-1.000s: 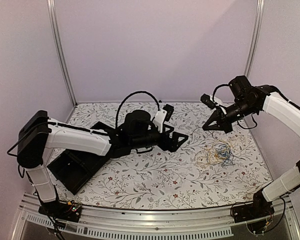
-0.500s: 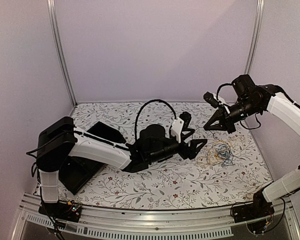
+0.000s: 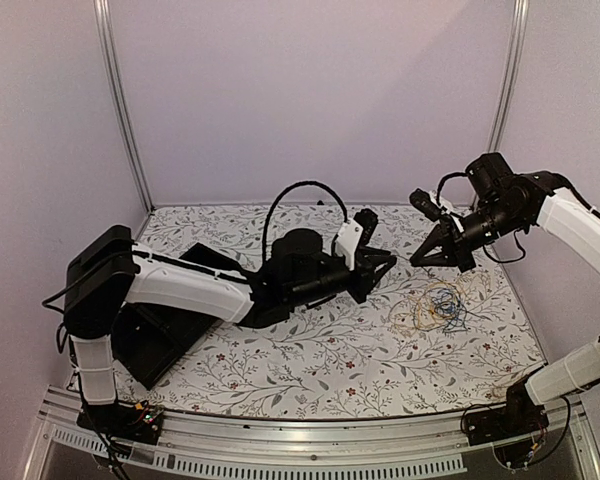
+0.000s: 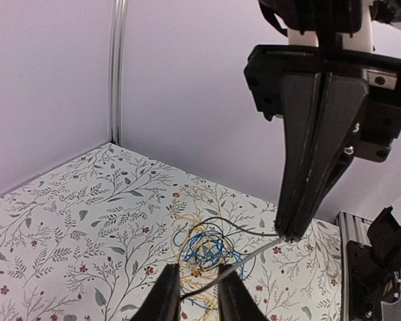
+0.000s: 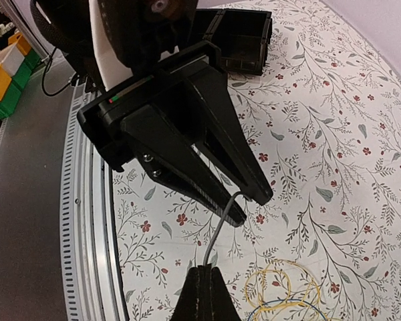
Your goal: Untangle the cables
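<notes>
The cables [image 3: 435,308] lie in a loose yellow, blue and dark tangle on the flowered table, right of centre, and appear in the left wrist view as cables [image 4: 204,249]. My right gripper [image 3: 420,258] hangs above their far left edge, shut partway along a thin grey-dark strand [image 5: 217,231]. That strand runs from the right gripper [image 4: 289,234] down between the fingers of my left gripper [image 4: 197,295]. The left jaws are narrow but still apart, one on each side of the strand. In the right wrist view the left gripper [image 5: 250,207] points at my right gripper [image 5: 204,271].
A black open bin [image 3: 150,335] sits on the table's left side under the left arm. Metal posts [image 3: 120,100] stand at the back corners, with walls close behind. Yellow and green boxes [image 5: 3,73] stand off the table beyond the rail.
The left arm swung right to the right gripper, then drew back slightly. Its jaws narrowed from wide open to a small gap around the strand. The right gripper stayed shut, barely moving.
</notes>
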You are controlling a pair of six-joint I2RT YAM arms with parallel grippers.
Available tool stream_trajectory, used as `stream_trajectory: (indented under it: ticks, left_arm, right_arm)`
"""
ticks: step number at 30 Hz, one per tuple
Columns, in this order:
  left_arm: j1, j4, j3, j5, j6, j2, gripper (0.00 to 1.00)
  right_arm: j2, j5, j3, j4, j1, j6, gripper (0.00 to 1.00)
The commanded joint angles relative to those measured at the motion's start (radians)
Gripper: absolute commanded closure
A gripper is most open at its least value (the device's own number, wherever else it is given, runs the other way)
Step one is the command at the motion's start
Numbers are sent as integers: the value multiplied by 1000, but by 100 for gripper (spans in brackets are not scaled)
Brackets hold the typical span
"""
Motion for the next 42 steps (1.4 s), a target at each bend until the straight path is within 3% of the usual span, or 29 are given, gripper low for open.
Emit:
stream_trajectory:
  ticks: [1,2,4,5,7,10,12,15,19,25,31,37,42]
  left_arm:
    - [24,-37,28,54,2,-20,95]
    - [26,-37,23,46,-2,-27,100]
    - [29,-29,0,28,-12,-44,100]
    - [31,-28,-11,21,-17,-55,100]
    - [34,-34,-34,18,-23,-77,100]
    - [38,-47,-67,-22,-26,-115,100]
    - [41,-63,-83,-33,-28,-134,100]
    - [43,-83,-109,-43,-33,-160,100]
    - [44,-102,-144,-62,-51,-202,100]
    - [46,-122,-219,-124,-75,-284,100]
    - [50,-173,-280,-184,-71,-401,100]
    - [56,-288,-303,-262,-27,-592,100]
    - [80,-462,-271,-394,32,-802,100]
  right_arm:
    - [-14,-24,-24,-1,8,-21,100]
    - [-14,-22,-31,6,9,-22,100]
    - [-13,-7,-53,36,8,-22,100]
    - [-11,7,-68,57,9,-21,95]
    - [-11,59,-110,125,8,-13,71]
    - [-22,136,-197,239,7,-5,55]
    - [-29,188,-250,324,8,3,49]
    - [-14,278,-304,432,7,23,47]
    - [53,334,-339,530,-10,39,50]
    - [167,338,-381,641,-89,42,69]
    - [260,447,-430,752,-155,65,81]
    - [348,565,-467,832,-198,80,88]
    - [398,575,-462,832,-254,103,93]
